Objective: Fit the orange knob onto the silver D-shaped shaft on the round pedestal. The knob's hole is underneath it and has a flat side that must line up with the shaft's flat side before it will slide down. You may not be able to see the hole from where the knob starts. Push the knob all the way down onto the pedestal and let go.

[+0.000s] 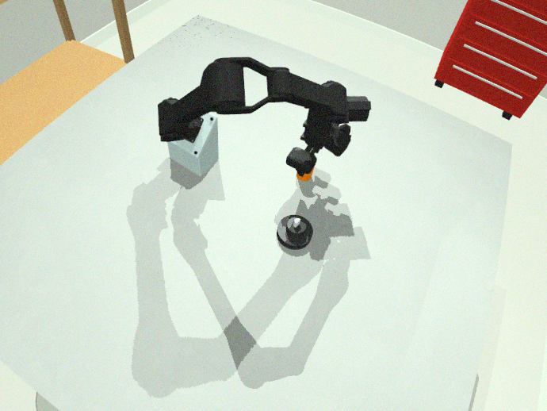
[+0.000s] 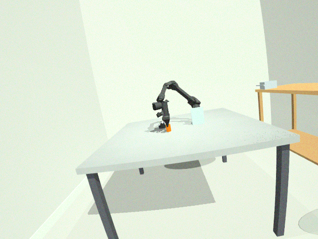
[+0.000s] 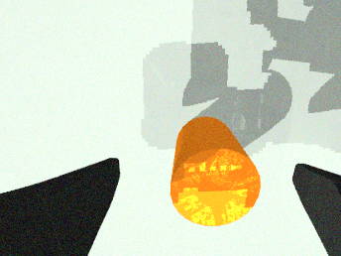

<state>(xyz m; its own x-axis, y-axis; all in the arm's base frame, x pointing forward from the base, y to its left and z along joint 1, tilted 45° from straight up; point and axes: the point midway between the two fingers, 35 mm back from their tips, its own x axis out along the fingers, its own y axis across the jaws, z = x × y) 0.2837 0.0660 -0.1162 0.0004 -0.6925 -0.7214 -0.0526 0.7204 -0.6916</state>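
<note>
The orange knob (image 1: 304, 177) (image 2: 168, 128) (image 3: 213, 208) looks upright on the table, its underside hidden. Bright patches of light and shadow show on its top in the wrist view. My gripper (image 1: 304, 170) (image 2: 167, 124) (image 3: 209, 171) is open and points down at the knob. The fingertips stand to either side of it in the wrist view, with a gap on each side. The dark round pedestal (image 1: 281, 240) (image 2: 161, 126) stands apart from the knob, lower in the top view, with the bare silver shaft (image 1: 296, 220) at its middle. The shaft's flat side is too small to make out.
The arm's pale base block (image 1: 207, 147) (image 2: 197, 116) stands on the table (image 1: 247, 198) (image 2: 205, 144), left of the knob in the top view. Arm shadows cross the table around the pedestal. A red drawer cabinet (image 1: 495, 57) and a wooden shelf (image 1: 52, 83) stand beyond the table.
</note>
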